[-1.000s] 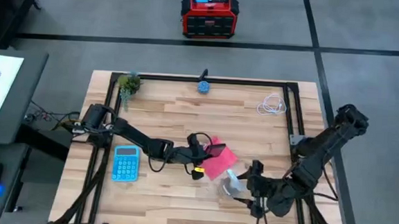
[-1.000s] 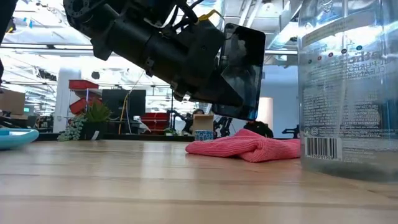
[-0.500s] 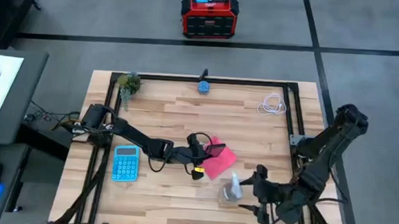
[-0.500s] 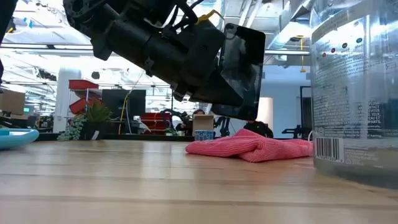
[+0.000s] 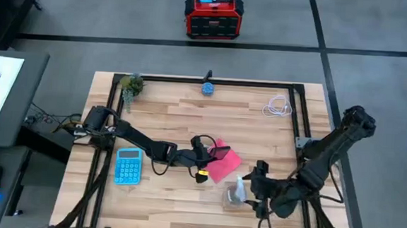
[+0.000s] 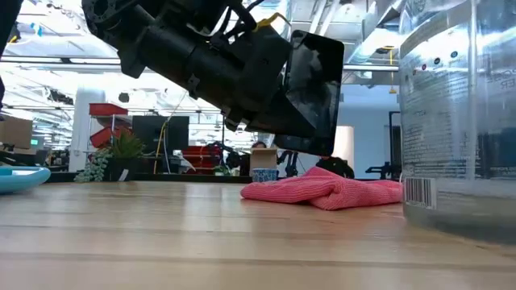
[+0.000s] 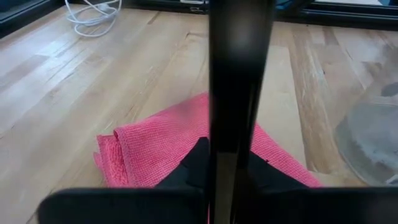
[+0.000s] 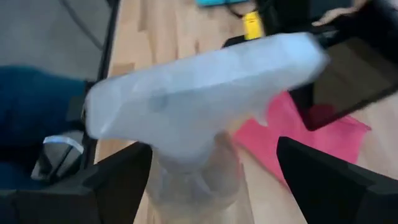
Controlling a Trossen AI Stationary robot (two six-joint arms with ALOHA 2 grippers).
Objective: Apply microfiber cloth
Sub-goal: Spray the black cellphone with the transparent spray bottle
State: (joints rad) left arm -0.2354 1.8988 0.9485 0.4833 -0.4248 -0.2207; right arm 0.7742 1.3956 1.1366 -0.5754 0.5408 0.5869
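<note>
Now the right gripper [image 5: 252,188], fingers spread, has returned to the bottle [image 5: 235,192] near the bench's [image 5: 175,112] front edge, while the left gripper [image 5: 210,155] still clamps the phone [image 5: 220,152] over the cloth [image 5: 226,166], wiping unstarted.

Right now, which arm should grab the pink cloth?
Right. The right tool is open by the spray bottle, beside the microfiber cloth; the left tool holds the black phone.
</note>
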